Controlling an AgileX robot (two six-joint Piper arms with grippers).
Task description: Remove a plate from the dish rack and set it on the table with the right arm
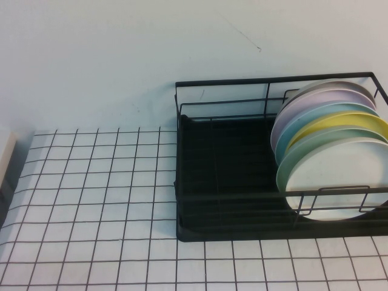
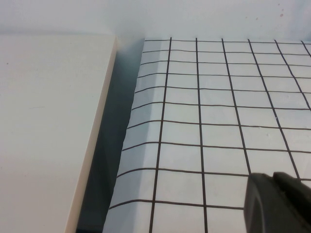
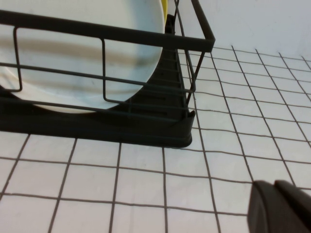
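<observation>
The black wire dish rack [image 1: 230,176] stands on the right of the white grid table [image 1: 97,200]. Several plates stand on edge at its right end. The front one is the white plate [image 1: 339,182], with mint-green, yellow, blue and lavender plates behind it. In the right wrist view the white plate [image 3: 82,48] shows behind the rack's wires [image 3: 146,121]. My right gripper [image 3: 274,183] is shut and empty, low over the table in front of the rack's corner. My left gripper [image 2: 273,175] is shut and empty over the table's left part. Neither gripper shows in the high view.
A beige board [image 2: 48,121] lies beyond the table's left edge, with a dark gap between them; it also shows in the high view [image 1: 6,151]. A pale wall rises behind the table. Open grid surface lies left of and in front of the rack.
</observation>
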